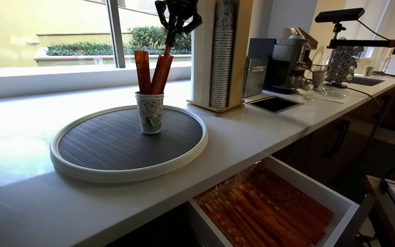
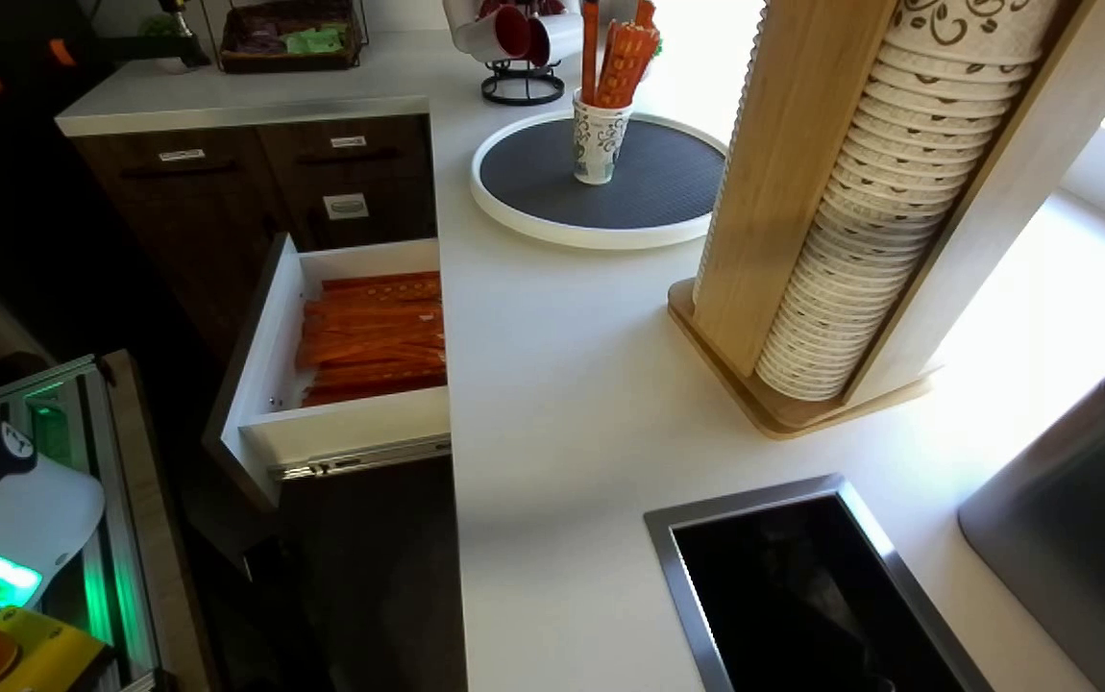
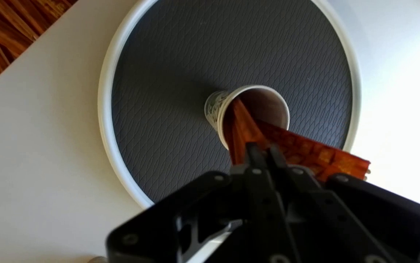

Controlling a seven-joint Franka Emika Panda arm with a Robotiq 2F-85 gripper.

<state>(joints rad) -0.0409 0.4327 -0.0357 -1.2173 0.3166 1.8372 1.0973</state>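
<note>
My gripper (image 1: 170, 42) points down over a patterned paper cup (image 1: 150, 115), its jaws together on the pinched top of an orange-red packet (image 1: 164, 73). The lower part of that packet reaches down into the cup. In the wrist view the fingertips (image 3: 252, 149) cover its upper end. Another flat orange-red packet (image 1: 143, 70) leans out of the cup on its own, outside the grip; the wrist view shows this packet (image 3: 327, 157) to the right of the fingers. The cup stands upright on a round grey tray with a white rim (image 1: 55, 154). The gripper is out of frame in an exterior view showing the cup (image 2: 597, 144).
An open drawer (image 1: 347, 212) below the counter holds many orange-red packets (image 2: 375, 332). A tall wooden cup dispenser (image 1: 202, 65) stands close beside the tray. Beyond it are a silver-framed opening (image 1: 273, 104) and a coffee machine (image 1: 288, 65). A mug rack (image 2: 522, 86) stands behind the tray.
</note>
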